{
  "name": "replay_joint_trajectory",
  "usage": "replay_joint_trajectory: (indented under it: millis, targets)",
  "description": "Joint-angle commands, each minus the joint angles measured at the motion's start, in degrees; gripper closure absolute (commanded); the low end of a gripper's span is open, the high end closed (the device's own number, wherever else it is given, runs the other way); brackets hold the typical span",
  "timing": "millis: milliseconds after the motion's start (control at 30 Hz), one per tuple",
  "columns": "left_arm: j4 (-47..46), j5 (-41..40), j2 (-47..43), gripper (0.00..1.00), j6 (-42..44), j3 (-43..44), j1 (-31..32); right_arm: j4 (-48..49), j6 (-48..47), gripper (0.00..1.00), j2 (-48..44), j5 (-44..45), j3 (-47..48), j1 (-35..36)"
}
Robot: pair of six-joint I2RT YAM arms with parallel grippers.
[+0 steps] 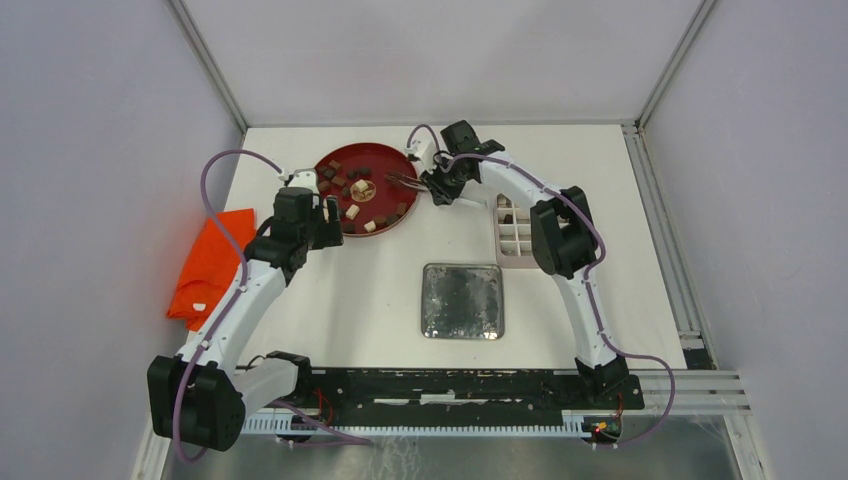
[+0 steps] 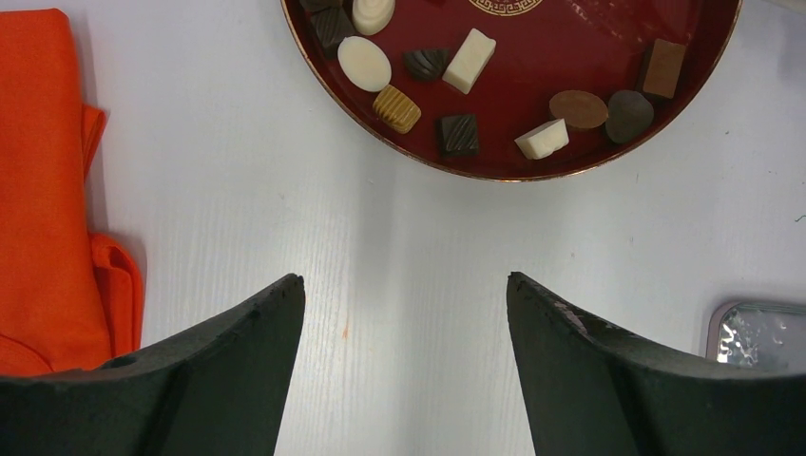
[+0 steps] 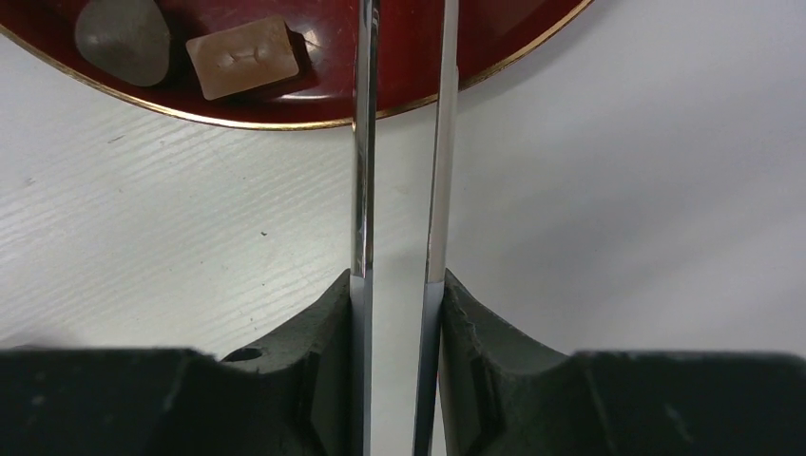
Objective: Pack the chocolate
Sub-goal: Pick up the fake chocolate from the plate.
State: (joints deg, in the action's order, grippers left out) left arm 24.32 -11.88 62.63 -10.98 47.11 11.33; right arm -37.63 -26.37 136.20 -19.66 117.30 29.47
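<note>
Left fingers (image 2: 238, 361) released at the plate's (image 2: 561, 57) 7 o'clock; right fingers (image 3: 314, 351) at 3 o'clock grasp tweezers (image 3: 362, 142) near chocolate (image 2: 364, 64).

Overhead from behind, wrist views close, downward, sharing red plate (image 2: 561, 47)

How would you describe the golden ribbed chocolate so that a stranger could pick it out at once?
Find the round dark-red plate on the white table. On its side towards the orange cloth, close to the rim, sits the golden chocolate, between a cream oval and a dark ridged square. Unlike its neighbours, it is caramel-gold with ribs across its top.
</note>
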Motion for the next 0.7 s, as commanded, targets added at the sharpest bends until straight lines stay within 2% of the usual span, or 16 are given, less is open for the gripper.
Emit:
replay_joint_trajectory:
  millis: [0,200,367,500,667]
  targets:
    - [-0.9,0.3,-0.1,0.17,2.3,0.7,-0.3,2.4,1.5,1.00,-9.1,-3.3,-0.5,-0.5]
    - [-0.7,0.0,-0.5,0.17,2.3,0.6,-0.2,2.5,1.3,1.00,-16.8,-5.2,-6.9,-1.1]
    - [-0.7,-0.1,-1.6,0.17,2.0,0.3,-0.3,5.4,0.0,1.00,-30.9,-5.4,-21.4,-3.6]
    - [-0.7,0.6,-1.9,0.17,1.9,0.3,-0.3,2.6,-2.0,1.00,-41.6,-5.6,-29.6,-8.2]
    - [-0.8,1.2,-2.6,0.17,1.9,0.3,-0.3,1.4,-4.3,1.00,-54.5,-4.9,-44.1,-15.9]
